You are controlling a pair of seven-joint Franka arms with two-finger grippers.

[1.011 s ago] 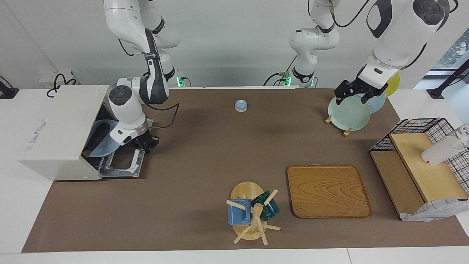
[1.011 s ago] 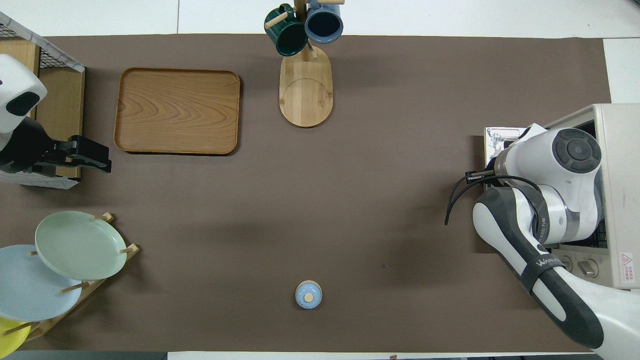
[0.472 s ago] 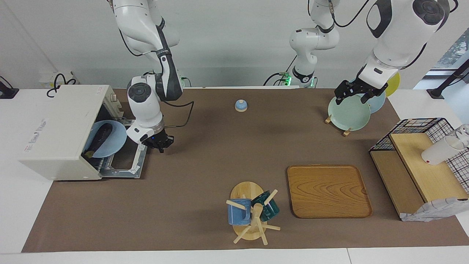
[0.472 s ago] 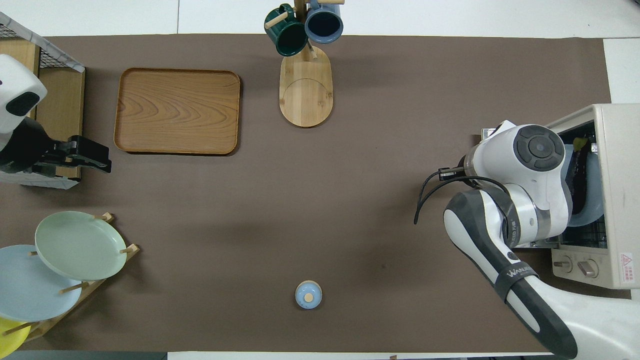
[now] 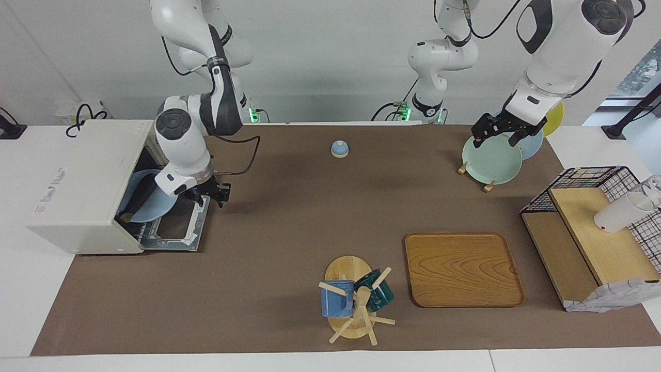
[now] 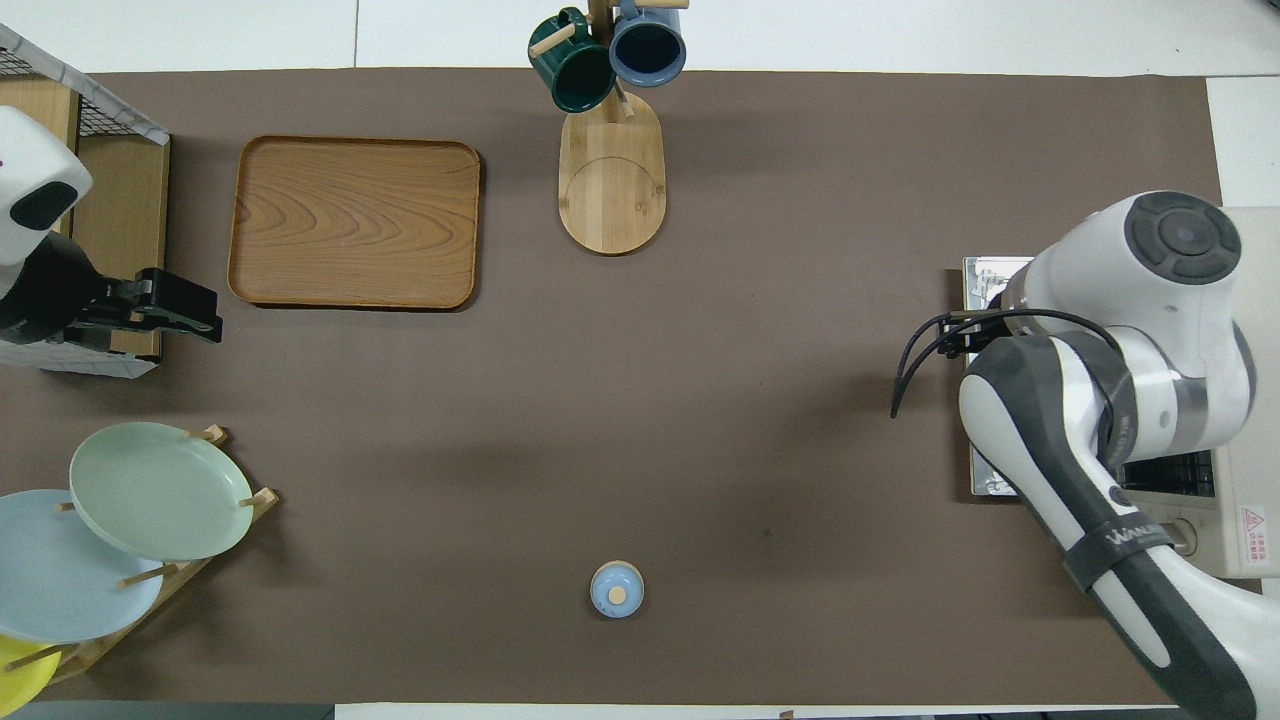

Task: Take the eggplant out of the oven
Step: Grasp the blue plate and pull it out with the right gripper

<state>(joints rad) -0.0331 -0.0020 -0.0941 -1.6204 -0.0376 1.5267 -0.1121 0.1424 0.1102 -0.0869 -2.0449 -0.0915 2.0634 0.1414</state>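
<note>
We judge the eggplant, in the oven, light and slippery: grip mid-body; right gripper fingers apart; left gripper unclear.

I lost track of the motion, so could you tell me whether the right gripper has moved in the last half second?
Yes. The right gripper shifted back toward the oven.

Wooden tray, mug tree, bell
</note>
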